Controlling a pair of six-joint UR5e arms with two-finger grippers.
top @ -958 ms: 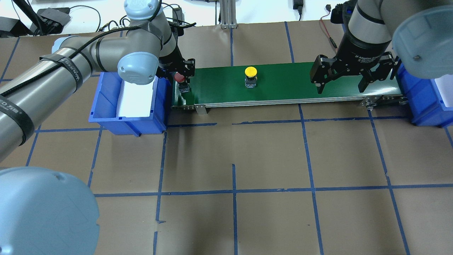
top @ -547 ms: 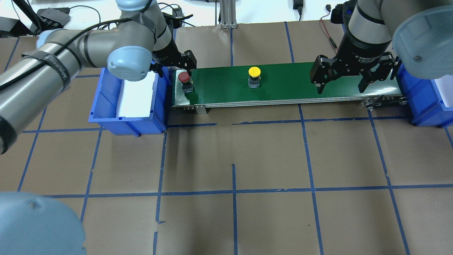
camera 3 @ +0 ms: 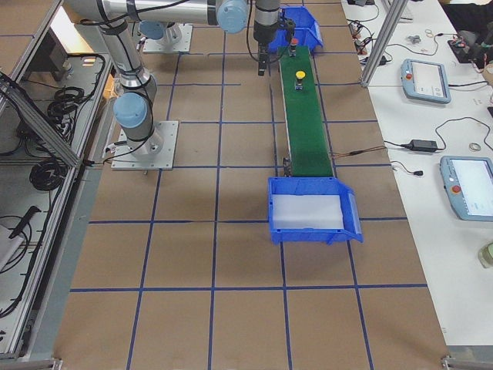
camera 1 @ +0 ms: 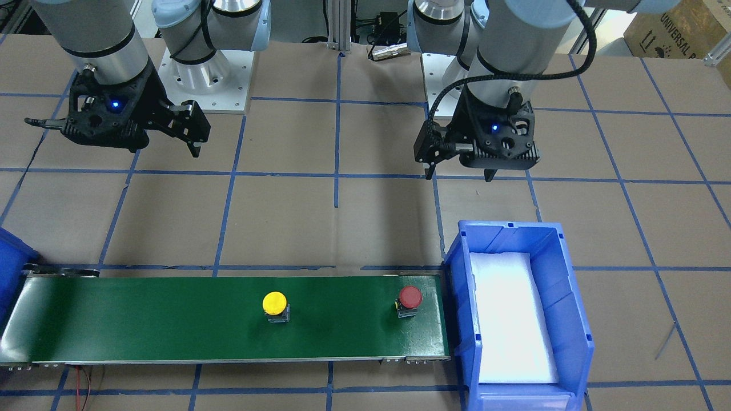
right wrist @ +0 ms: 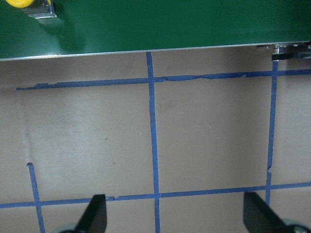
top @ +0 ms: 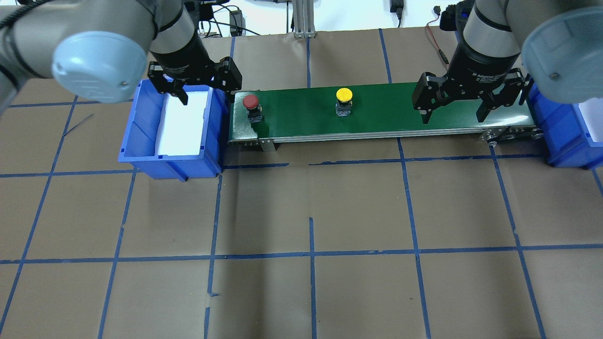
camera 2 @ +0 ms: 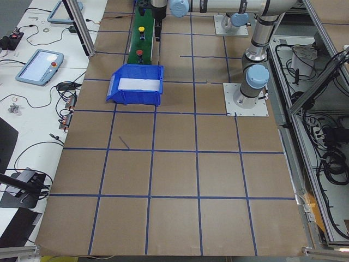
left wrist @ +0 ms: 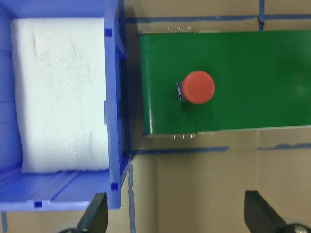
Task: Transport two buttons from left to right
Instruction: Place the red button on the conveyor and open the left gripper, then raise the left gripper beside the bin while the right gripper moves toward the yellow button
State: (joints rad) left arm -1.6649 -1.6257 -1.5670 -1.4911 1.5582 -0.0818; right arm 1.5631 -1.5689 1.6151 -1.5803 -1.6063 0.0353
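The red button [top: 250, 102] [camera 1: 410, 298] [left wrist: 198, 87] stands upright at the left end of the green conveyor belt [top: 400, 108] [camera 1: 143, 319]. The yellow button [top: 344, 95] [camera 1: 274, 303] [right wrist: 19, 3] stands upright near the belt's middle. My left gripper [top: 206, 92] [camera 1: 460, 173] [left wrist: 177, 216] hangs open and empty, raised above the bare table on my side of the belt's left end, clear of the red button. My right gripper [top: 454, 117] [camera 1: 112, 137] [right wrist: 175, 213] is open and empty above the bare table on my side of the belt's right part, to the right of the yellow button.
A blue bin [top: 141, 160] [camera 1: 514, 228] lined with white foam sits against the belt's left end. Another blue bin [top: 565, 136] [camera 1: 8, 251] stands at the belt's right end. Brown paper with blue tape lines covers the table [top: 311, 212].
My left gripper has pulled away from the red button, up and back toward my base, over the bare table. Both buttons have shifted slightly to the right along the belt. The right arm is unmoved.
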